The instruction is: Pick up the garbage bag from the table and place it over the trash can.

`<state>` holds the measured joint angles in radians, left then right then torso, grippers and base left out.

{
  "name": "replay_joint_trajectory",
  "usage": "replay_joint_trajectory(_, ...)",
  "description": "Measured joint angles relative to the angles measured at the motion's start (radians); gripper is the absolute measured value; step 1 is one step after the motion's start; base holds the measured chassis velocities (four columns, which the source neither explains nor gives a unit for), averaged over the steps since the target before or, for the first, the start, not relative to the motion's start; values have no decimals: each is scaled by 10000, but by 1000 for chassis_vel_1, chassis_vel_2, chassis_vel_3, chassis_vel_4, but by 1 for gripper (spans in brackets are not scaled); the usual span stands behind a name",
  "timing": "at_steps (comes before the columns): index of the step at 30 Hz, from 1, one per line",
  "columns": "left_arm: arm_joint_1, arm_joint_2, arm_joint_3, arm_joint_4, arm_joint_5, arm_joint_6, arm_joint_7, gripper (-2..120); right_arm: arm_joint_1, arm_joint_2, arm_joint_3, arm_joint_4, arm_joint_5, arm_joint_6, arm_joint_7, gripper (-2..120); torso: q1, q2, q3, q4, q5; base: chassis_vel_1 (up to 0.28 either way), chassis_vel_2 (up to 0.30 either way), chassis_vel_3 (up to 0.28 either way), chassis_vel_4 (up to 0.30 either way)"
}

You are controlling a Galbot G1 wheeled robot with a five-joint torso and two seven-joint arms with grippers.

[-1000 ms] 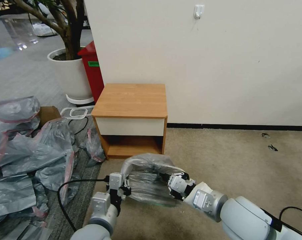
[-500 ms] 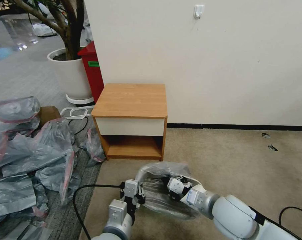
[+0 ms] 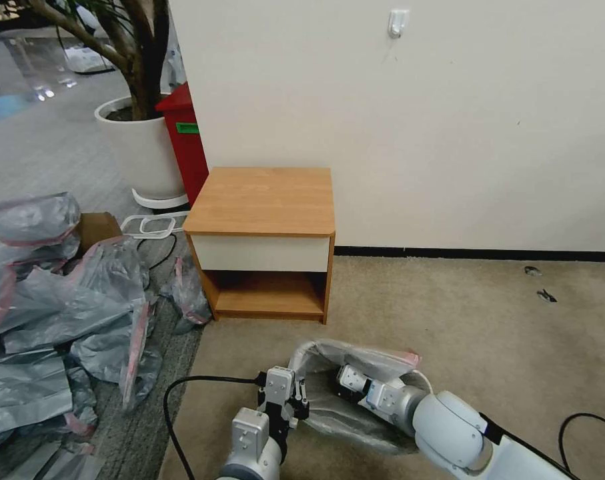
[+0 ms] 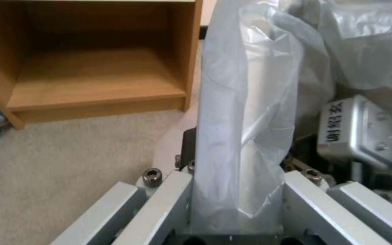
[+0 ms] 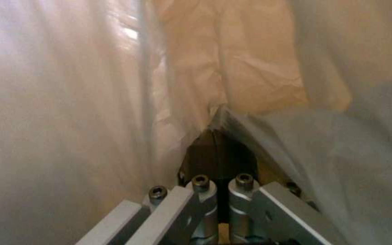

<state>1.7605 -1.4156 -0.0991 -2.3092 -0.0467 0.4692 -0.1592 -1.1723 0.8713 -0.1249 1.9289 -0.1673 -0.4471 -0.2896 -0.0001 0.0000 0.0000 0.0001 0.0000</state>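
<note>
**Bag being seated over the bin, both claws engaged.**
Left claw (image 3: 290, 395), at 6 o'clock from the bench (image 3: 262, 200), pinches a fold of the garbage bag (image 3: 355, 360) against the trash can (image 4: 262, 102) wall; right claw (image 3: 347, 383), inside the bag, is pressed together on film. The bag drapes the can on the carpet. Judged next: draw the rim down evenly before letting go.

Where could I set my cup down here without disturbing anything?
The table has a bare wooden top, and its lower shelf is bare too. The carpet to the right of the table is open. The floor beside the table holds a heap of bags, and both tools, left tool and right tool, grip the garbage bag just before it.
</note>
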Motion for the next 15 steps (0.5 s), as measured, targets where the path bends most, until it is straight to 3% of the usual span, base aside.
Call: replay_joint_trajectory(15, -130, -17, -402, 187, -426, 52, -38, 3, -325, -193, 234, 522, 72, 192, -45, 0, 0, 0, 0, -1, -1, 0, 0, 0, 0)
